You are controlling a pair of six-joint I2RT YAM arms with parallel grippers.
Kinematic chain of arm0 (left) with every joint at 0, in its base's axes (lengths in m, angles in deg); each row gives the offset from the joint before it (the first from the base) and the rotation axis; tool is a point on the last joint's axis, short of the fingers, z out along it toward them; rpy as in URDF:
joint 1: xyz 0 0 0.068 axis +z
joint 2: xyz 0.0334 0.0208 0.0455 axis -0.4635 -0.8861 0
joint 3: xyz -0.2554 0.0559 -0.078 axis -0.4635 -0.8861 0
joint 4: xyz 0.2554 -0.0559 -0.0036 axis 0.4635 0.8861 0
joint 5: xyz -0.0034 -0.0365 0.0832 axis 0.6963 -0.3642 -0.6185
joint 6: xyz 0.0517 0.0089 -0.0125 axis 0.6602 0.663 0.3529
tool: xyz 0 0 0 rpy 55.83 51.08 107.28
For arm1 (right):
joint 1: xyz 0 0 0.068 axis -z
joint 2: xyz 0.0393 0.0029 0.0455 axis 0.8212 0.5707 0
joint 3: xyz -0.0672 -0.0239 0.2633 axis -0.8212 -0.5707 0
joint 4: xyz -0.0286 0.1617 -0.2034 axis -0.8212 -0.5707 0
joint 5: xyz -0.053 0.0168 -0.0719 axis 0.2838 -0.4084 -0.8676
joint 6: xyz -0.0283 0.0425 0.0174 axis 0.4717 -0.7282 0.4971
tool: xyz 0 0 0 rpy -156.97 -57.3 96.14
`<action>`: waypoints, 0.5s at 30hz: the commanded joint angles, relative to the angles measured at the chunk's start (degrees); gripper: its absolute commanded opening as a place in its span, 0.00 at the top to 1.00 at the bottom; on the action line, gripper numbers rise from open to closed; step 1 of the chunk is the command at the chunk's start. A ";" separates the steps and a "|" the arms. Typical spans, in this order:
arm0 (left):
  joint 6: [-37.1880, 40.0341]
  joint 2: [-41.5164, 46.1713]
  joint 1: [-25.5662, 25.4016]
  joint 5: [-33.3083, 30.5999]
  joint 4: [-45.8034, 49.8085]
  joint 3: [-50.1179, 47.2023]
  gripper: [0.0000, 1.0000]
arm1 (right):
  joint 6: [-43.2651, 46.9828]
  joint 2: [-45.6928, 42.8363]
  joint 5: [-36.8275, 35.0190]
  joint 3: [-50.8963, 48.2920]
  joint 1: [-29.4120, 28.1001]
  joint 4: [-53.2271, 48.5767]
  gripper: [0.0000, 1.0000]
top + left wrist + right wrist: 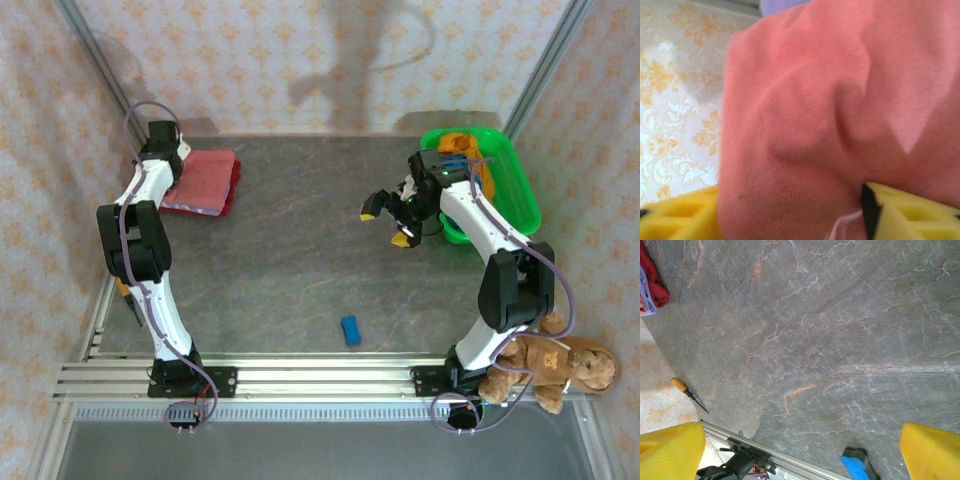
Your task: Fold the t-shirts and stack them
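The left claw (790, 215) is spread open at the far-left corner of the grey marbled counter (300, 250). The folded salmon-pink cloth t-shirt (830, 100) bulges between its yellow fingers (675, 217). Overhead, that shirt tops a dark red t-shirt (228, 198); the wrist view adds a lilac t-shirt's edge (775, 5). The right claw (388, 222) hangs wide open, empty, beside the green plastic basket (520, 180).

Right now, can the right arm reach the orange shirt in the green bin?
Probably yes: the right gripper hangs open and empty just left of the green bin, and the orange shirt lies uncovered inside.
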 commanded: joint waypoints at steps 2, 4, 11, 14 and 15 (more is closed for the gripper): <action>0.49 -1.74 0.84 -5.37 -4.46 0.08 0.00 | 1.36 0.05 -1.08 2.10 -0.41 -2.66 0.01; 0.61 -1.84 0.96 -6.27 -5.12 0.34 0.00 | 1.63 0.05 -1.18 2.10 -0.36 -2.96 0.01; -2.24 0.35 0.93 -8.15 -5.07 0.66 0.00 | 1.55 -0.15 -1.24 2.46 -0.39 -3.06 0.01; -2.67 4.68 -0.31 -6.79 -4.88 -0.44 0.00 | 1.12 -0.04 -1.12 2.51 -0.41 -2.56 0.01; -3.44 5.83 -0.73 -5.09 -3.00 -0.06 0.00 | 0.88 -0.03 -0.90 2.56 -0.40 -2.30 0.01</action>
